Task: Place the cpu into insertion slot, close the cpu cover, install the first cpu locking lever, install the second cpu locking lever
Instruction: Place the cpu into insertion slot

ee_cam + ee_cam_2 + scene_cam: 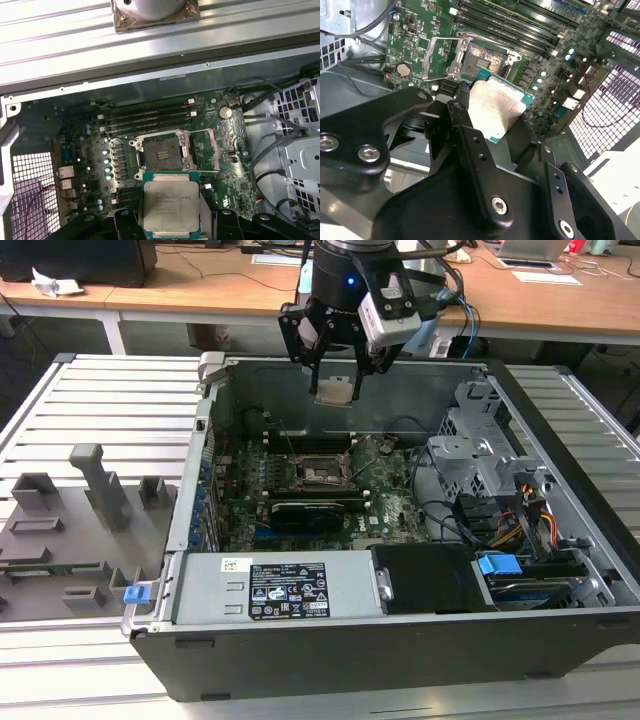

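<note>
- Your gripper (337,387) is pinching the cpu (335,393): a black finger presses on each of two opposite edges, and the chip hangs flat between them.
- In both wrist views the cpu (495,110) (171,207) has its silvery-grey metal top towards the camera. A pale green edge shows around it.
- In the exterior view, look for the cpu at 12 o'clock from the insertion slot (322,472). It is raised well clear of the green circuit board (390,505), at about the height of the open computer case's (400,660) rim.
- The insertion slot (162,154) (482,60) lies uncovered, with its dark contact field exposed inside a metal rim. The cpu does not touch it.
- The cpu cover (205,149) is swung open. In the exterior view it stands tilted at about 2 o'clock from the slot (365,452), and in the second wrist view you see its square window beside the socket (440,55).
- The long memory slots (150,120) run alongside the socket on the board.
- In the exterior view a long black card (315,510) lies at 6 o'clock from the slot, just beside it.
- A labelled grey metal box (280,590) sits at 6 o'clock from that card, against the case's near wall.
- A grey fixture tray (60,530) rests on the slatted table at 9 o'clock from the case, well apart from your gripper.
</note>
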`<state>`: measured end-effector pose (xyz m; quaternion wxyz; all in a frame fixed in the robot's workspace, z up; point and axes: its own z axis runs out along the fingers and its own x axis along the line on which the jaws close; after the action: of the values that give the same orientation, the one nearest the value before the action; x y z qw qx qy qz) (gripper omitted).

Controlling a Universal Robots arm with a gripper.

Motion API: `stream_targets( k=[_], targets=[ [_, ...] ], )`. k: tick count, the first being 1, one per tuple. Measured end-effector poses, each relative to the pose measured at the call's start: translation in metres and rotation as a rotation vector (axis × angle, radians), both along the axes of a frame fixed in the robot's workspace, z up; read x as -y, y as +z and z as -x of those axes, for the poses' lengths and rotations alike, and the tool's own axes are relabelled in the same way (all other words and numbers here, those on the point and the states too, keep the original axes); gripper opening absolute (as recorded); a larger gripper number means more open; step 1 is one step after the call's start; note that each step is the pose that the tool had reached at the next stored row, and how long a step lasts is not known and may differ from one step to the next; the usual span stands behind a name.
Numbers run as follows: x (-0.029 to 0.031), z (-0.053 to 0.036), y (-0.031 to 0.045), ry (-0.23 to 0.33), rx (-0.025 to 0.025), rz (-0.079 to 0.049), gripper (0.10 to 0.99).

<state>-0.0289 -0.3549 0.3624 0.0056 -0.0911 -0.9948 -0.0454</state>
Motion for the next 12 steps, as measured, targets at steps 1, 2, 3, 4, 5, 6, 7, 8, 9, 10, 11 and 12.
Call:
stream_targets(
  k=[1,2,3,4,5,6,7,8,9,10,11,12],
  targets=[
    [0.0000,0.0000,0.0000,-0.003,0.0000,0.000,0.537],
    [0.0000,0.0000,0.0000,-0.007,0.0000,0.000,0.537],
    [0.0000,0.0000,-0.0001,-0.011,0.0000,0.000,0.537],
    [0.0000,0.0001,-0.0001,-0.017,0.0000,0.000,0.537],
    [0.0000,0.0000,-0.0001,-0.022,0.0000,0.000,0.537],
    [0.0000,0.0001,-0.0001,-0.025,0.0000,0.000,0.537],
    [0.0000,0.0000,-0.0001,-0.029,0.0000,0.000,0.537],
    [0.0000,0.0001,-0.0001,-0.035,0.0000,0.000,0.537],
    [0.0000,0.0001,-0.0001,-0.041,0.0000,0.000,0.537],
    [0.0000,0.0001,-0.0001,-0.049,0.0000,0.000,0.537],
    [0.0000,0.0001,-0.0001,-0.055,0.0000,0.000,0.537],
    [0.0000,0.0001,-0.0001,-0.060,0.0000,0.000,0.537]
  ],
)
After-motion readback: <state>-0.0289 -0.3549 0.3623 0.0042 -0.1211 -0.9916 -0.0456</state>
